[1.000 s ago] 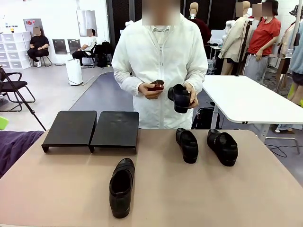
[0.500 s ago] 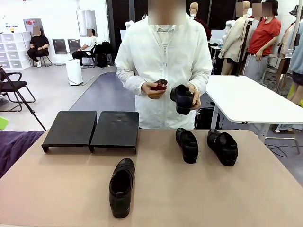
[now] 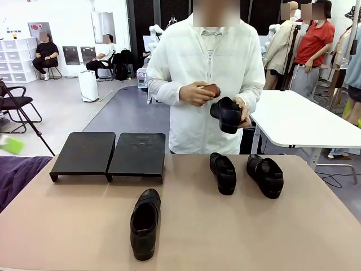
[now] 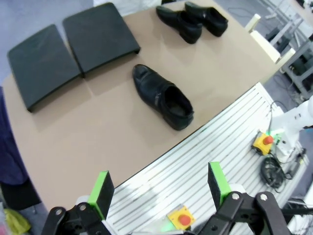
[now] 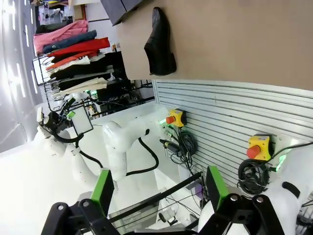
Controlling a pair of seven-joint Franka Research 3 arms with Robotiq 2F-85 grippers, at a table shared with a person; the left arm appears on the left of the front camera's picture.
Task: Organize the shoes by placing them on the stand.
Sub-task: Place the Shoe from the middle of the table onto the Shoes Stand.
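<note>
One black loafer (image 3: 145,223) lies alone on the near middle of the table, toe pointing away. Two more shoes (image 3: 223,173) (image 3: 265,175) sit side by side at the far right. A person at the far side holds another black shoe (image 3: 229,114) in one hand and a small reddish-brown thing (image 3: 211,89) in the other. The stand (image 3: 108,153), two bare black panels, rests at the far left. My left gripper (image 4: 159,183) hangs open high above the table's near edge, looking down on the lone loafer (image 4: 164,96) and the stand (image 4: 73,49). My right gripper (image 5: 158,186) is open too, well off the table.
The tan table (image 3: 237,231) is bare between the shoes. A purple cloth (image 3: 17,172) lies at its left edge. A white table (image 3: 293,116) stands behind at the right. Below the near edge are a slatted panel (image 4: 205,147) and emergency-stop buttons (image 4: 264,141).
The person has shifted to the right and lifted both hands, with the shoe and the reddish thing, higher. Shoes on the table and stand have not moved; my arms have moved slightly.
</note>
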